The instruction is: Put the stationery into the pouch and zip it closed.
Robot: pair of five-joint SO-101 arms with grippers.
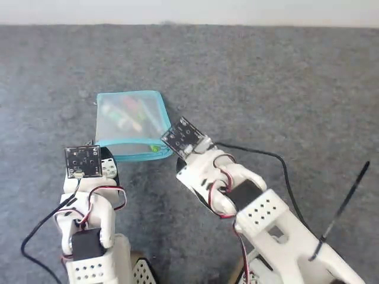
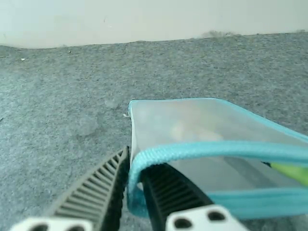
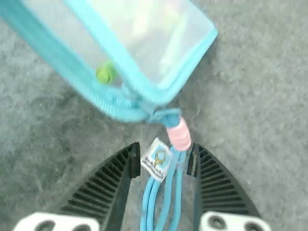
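Pouch — translucent mesh with turquoise trim, flat on grey felt, just ahead of both arms in the high view. Near long edge facing the arms.

Stationery — several coloured pieces, seen blurred through the mesh, all inside the pouch. Individual kinds not distinguishable. One lime-green piece pressed against the mesh close to the zip edge.

Left claw — at the pouch's near corner on the left arm's side. Closed down on the turquoise trim, the edging pinched between the two ribbed black fingers. Trim lifted slightly off the felt at that corner.

Right claw — at the opposite near corner. Partly spread, nothing gripped; fingers standing either side of the pull cord without clamping it.

Pull cord — doubled turquoise loop tied to the zip slider, with a pink bead and a small white tag. Bead close to one finger, tag close to the other.

Zip slider — at the corner end of the pouch. Whether the zip is fully closed: cannot tell.

Pale wall beyond the far edge of the felt.
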